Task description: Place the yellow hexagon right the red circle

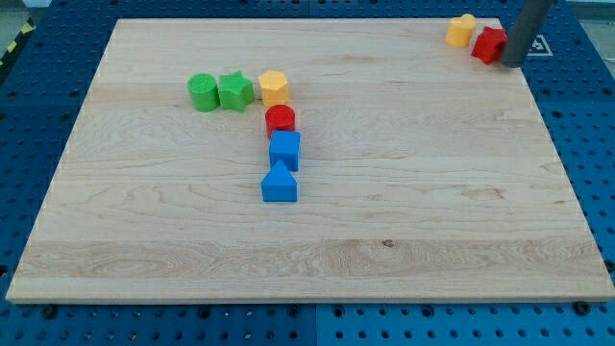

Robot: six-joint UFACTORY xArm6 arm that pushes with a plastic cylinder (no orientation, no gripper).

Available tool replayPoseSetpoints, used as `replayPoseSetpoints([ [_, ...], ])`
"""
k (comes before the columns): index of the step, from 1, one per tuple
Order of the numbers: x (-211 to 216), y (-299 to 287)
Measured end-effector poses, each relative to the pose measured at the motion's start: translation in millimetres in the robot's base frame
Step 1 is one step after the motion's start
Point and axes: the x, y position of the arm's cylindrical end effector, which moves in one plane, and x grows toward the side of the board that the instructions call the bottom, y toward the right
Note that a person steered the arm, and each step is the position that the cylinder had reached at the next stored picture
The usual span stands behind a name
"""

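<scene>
The yellow hexagon (pixel 274 86) sits left of the board's centre, touching the red circle (pixel 280 119) just below it and the green star (pixel 234 91) to its left. My tip (pixel 512 63), a bare rod with no pincer, stands at the view's top right, touching a red block (pixel 488 44) beside a yellow block (pixel 461 31)

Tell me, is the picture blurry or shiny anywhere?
In the camera view, the wooden board is evenly lit without glare; blocks like the yellow hexagon and red circle look sharp with small soft shadows; only the rod, near my tip, looks slightly blurred.
</scene>
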Motion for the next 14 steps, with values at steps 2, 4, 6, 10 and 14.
replayPoseSetpoints([
  [2,-12,-11],
  [4,15,-155],
  [6,13,-370],
  [10,51,-526],
  [14,68,-414],
])
